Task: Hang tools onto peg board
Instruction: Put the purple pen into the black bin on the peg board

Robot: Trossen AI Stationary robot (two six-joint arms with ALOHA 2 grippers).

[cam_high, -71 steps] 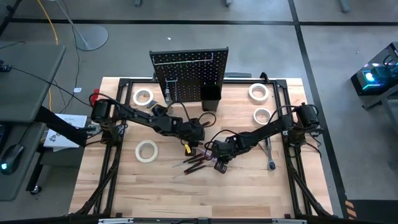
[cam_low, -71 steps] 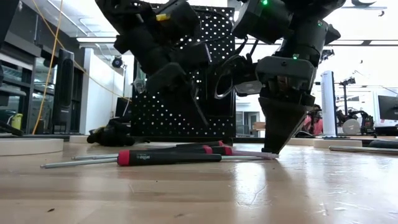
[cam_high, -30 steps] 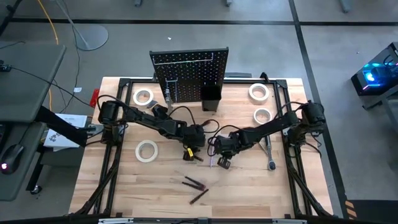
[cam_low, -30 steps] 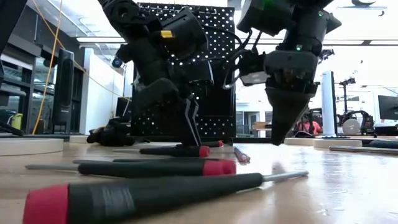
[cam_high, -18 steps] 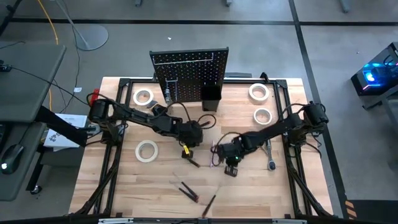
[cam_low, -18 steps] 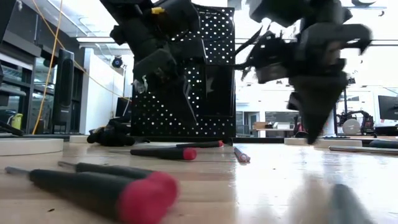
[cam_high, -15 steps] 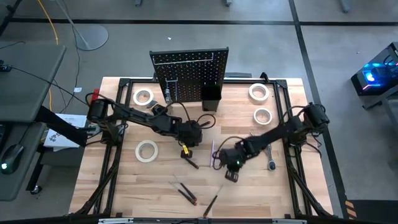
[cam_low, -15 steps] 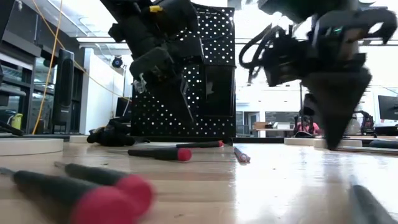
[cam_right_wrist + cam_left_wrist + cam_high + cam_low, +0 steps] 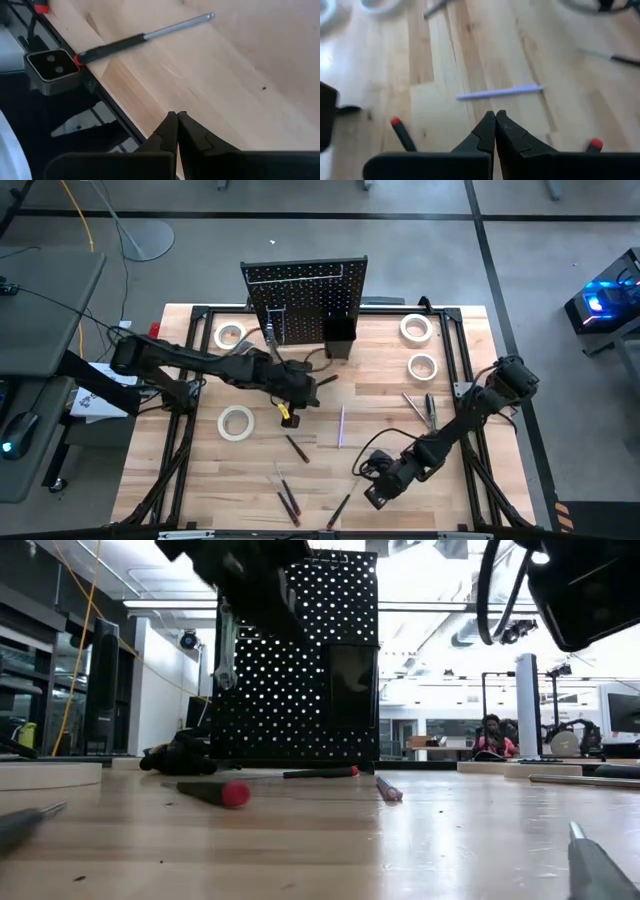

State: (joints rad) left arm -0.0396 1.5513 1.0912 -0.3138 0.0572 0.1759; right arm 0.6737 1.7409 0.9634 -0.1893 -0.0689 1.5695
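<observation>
Fingers pressed together on both arms, and neither pair is pinching anything. At six o'clock the right gripper point(image 9: 375, 497) hovers by the near table edge, empty, its wrist view showing one red-capped screwdriver point(image 9: 130, 42) lying by the table's edge. Just in from there, more screwdrivers point(image 9: 285, 492) lie scattered on the wood around six and seven o'clock. Moving to the centre, the purple tool point(image 9: 341, 426) lies loose, with the left gripper point(image 9: 287, 416) poised above the boards just to its nine o'clock side, holding nothing. Out at three o'clock the silver wrenches point(image 9: 424, 408) lie on the table, and white tape rolls point(image 9: 236, 422) sit at eight, eleven and two o'clock. Farthest back, at twelve, the peg board point(image 9: 305, 300) stands upright, with one silvery wrench-like tool point(image 9: 228, 645) seemingly hanging on it. By my reckoning this job has barely started, with nearly everything left to hang.
</observation>
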